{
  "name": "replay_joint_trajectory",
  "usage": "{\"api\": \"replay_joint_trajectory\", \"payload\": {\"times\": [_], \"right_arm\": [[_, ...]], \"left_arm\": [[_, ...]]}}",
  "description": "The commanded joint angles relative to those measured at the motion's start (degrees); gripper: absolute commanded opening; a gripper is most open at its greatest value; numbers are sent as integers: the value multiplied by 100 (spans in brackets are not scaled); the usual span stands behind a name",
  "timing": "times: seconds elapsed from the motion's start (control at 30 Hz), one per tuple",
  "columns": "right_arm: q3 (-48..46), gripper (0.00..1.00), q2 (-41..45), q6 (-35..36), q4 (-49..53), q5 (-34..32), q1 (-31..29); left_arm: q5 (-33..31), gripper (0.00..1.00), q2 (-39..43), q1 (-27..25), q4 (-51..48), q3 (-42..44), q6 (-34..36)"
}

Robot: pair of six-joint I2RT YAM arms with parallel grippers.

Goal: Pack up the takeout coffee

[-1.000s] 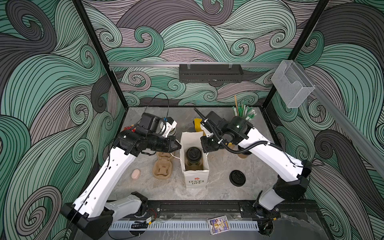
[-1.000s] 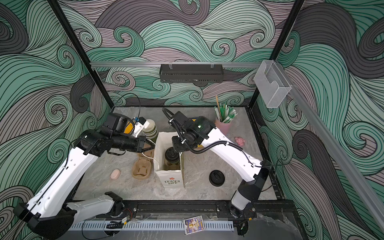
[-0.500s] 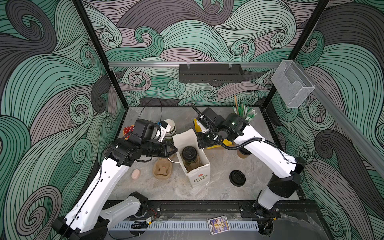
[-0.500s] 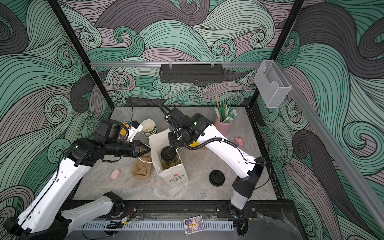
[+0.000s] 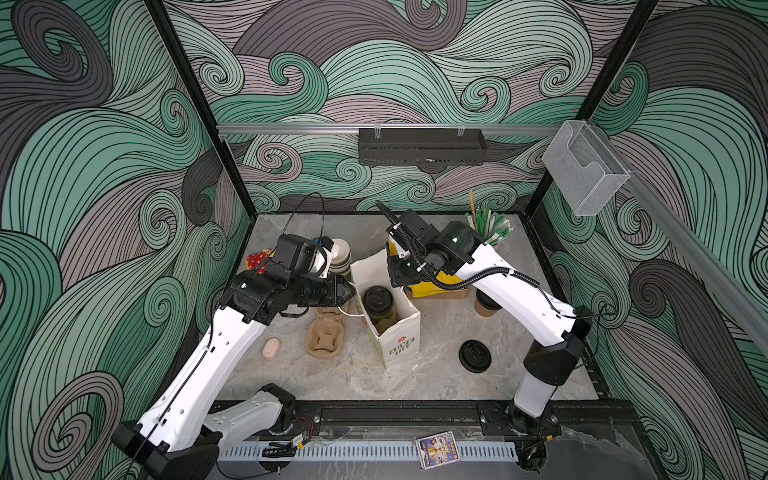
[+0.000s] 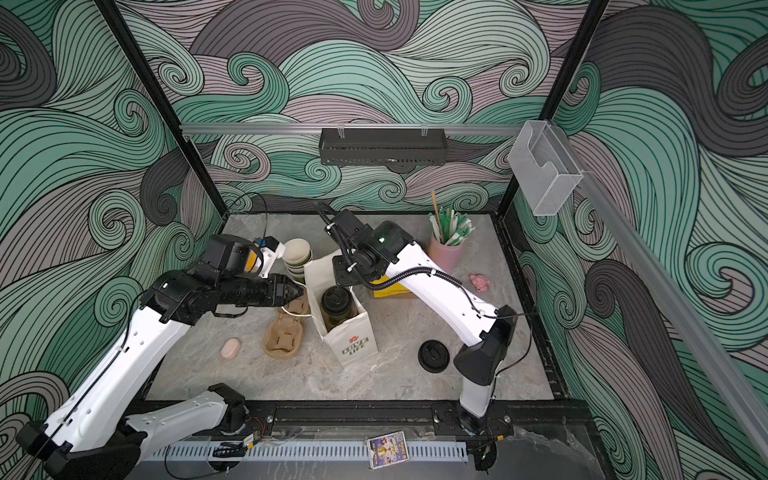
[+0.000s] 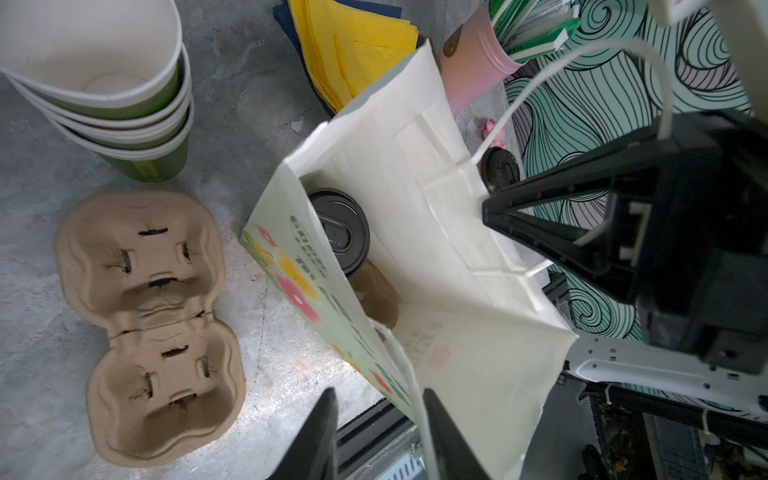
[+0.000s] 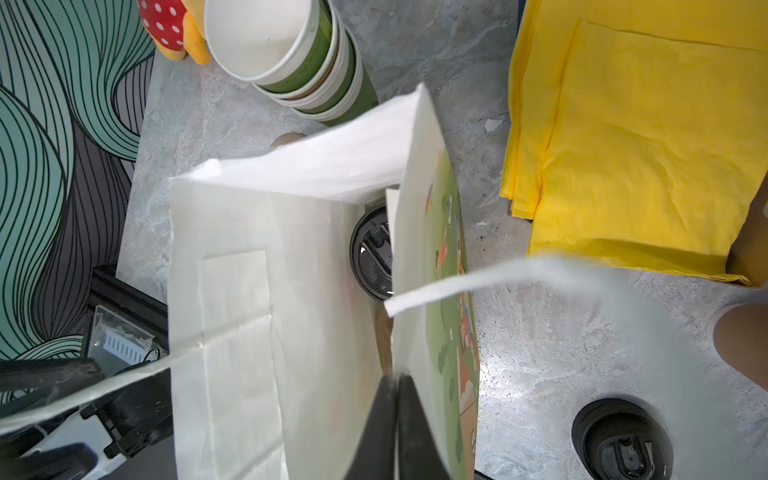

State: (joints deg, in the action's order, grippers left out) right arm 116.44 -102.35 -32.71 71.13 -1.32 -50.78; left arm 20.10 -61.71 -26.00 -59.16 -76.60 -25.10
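Note:
A white paper bag (image 5: 399, 345) (image 6: 353, 345) stands open at mid table. One takeout coffee (image 5: 377, 298) (image 7: 343, 232) (image 8: 372, 257) with a black sip lid sits inside it. The second takeout coffee (image 5: 485, 307), tan-bodied, stands right of the bag, half hidden under my right arm. My left gripper (image 5: 351, 293) (image 7: 379, 392) is open at the bag's left rim, with a white handle (image 7: 409, 374) lying loose against one finger. My right gripper (image 5: 395, 276) (image 8: 397, 376) hangs over the bag's back right rim, fingers a thin slit apart. The other handle (image 8: 478, 276) swings free, blurred.
A brown cup carrier (image 5: 326, 338) and a pink oval (image 5: 272, 348) lie left of the bag. Nested lidless cups (image 5: 341, 257) stand behind it. Yellow napkins (image 5: 432, 284), a pink holder of straws (image 6: 446, 253) and a loose black lid (image 5: 475, 355) are to the right.
Both grippers were shut on the bag's handles and have opened, letting them go. The left arm drew back leftward, and the bag turned and settled on the table.

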Motion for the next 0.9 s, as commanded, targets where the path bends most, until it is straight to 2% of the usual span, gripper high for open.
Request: {"api": "replay_joint_trajectory", "payload": {"times": [0.0, 0.1, 0.13, 0.23, 0.3, 0.4, 0.5, 0.57, 0.63, 0.73, 0.87], "right_arm": [[-129, 40, 165, 19, 68, -207, 52], [-71, 66, 389, 184, 325, -105, 51], [-59, 72, 515, 298, 399, -18, 47], [-225, 86, 1105, 522, 450, 70, 53], [-403, 92, 1545, 588, 447, 73, 75], [-700, 94, 2197, 495, 552, 97, 246], [-1209, 92, 2908, -40, 922, -540, 570], [-1685, 89, 3362, -649, 1220, -993, 1044], [-2279, 88, 3622, -1067, 1281, -892, 1680], [-2921, 86, 3561, -1336, 1298, -428, 2444], [-3284, 88, 2974, -1007, 1297, -473, 2861]], "left_arm": [[-60, 47, -14, 65, -42, -182, 51], [162, 52, -21, 73, 77, -184, 84], [310, 56, -3, 82, 186, -174, 61], [810, 68, 112, 84, 695, -55, -73], [899, 74, 174, 95, 758, -46, -27], [895, 80, 288, 159, 734, -19, 56], [794, 83, 436, 231, 781, 30, 31], [632, 85, 530, 282, 879, 64, -41], [426, 85, 578, 321, 941, 35, -124], [33, 85, 576, 361, 812, -116, -142], [-392, 85, 678, 368, 763, -99, -208]]}}
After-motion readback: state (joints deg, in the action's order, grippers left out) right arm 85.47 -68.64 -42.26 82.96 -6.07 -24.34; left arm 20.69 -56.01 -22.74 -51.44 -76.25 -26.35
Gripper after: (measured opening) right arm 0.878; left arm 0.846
